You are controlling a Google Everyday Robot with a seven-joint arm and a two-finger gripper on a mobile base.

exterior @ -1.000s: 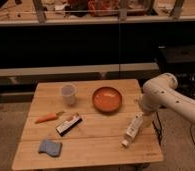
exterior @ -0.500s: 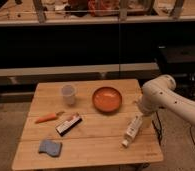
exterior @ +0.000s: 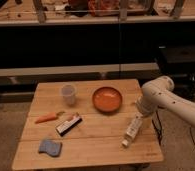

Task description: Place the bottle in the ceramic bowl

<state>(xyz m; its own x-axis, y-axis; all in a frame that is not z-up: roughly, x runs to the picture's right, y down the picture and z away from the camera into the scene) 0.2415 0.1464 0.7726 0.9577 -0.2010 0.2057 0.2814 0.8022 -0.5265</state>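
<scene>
Subject of inspection: the gripper (exterior: 139, 117) at the end of the white robot arm (exterior: 163, 97), which enters from the right edge and bends down over the right side of the light wooden slatted table (exterior: 96, 146). The gripper is at the upper end of the small slim white plastic bottle (exterior: 132, 130); whether it is spread or closed on the bottle cannot be told from this view, as the arm's own bulk covers that spot. The bottle lies near the table's right edge, below and to the right of the round shallow orange-red ceramic bowl (exterior: 107, 99), close to it but apart and outside it. The bottle's long axis runs diagonally: the upper end points up and right toward the gripper, and the pale capped end points down and left toward the front edge of the table. Whether it rests flat on the boards or is tilted off them cannot be determined. The bowl stands upright in the middle of the table's rear half, with nothing seen inside. Also noted: a translucent white cup (exterior: 68, 93) upright to the left of the bowl; an orange carrot (exterior: 47, 118) lying near the left side; a black-and-white flat box (exterior: 68, 125) just right of the carrot; a blue sponge (exterior: 50, 147) at the front left corner.
</scene>
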